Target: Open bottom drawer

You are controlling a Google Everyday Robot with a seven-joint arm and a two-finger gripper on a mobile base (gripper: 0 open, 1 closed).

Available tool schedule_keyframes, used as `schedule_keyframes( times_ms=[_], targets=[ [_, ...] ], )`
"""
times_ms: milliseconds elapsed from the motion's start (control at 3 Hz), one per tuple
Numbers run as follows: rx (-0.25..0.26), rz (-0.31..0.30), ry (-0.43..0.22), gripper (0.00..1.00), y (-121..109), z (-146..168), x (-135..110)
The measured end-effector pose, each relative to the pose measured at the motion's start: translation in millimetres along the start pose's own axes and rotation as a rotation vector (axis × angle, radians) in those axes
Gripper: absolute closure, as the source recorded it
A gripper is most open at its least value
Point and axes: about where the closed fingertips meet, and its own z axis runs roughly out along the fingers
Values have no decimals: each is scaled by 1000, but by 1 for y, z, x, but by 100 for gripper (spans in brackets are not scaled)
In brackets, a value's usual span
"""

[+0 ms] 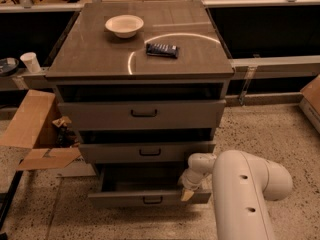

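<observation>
Your gripper (188, 193) at bottom drawer (125, 200) front, under bench (95, 59) front-right corner; grip state: cannot tell.

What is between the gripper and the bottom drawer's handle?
Only bare grey drawer front, in the camera view; the gripper is at the right end of the bottom drawer, the handle at its centre.

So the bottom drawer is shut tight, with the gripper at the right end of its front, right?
No, the camera view shows the bottom drawer pulled out, its inside visible. The gripper is at the right end of its front.
</observation>
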Motion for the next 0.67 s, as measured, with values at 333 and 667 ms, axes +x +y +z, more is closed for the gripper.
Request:
schedule_keyframes(
  times_ms=[333, 667],
  targets=[
    [0, 0, 0, 0, 0, 0, 0],
    [0, 0, 0, 0, 0, 0, 0]
  ],
)
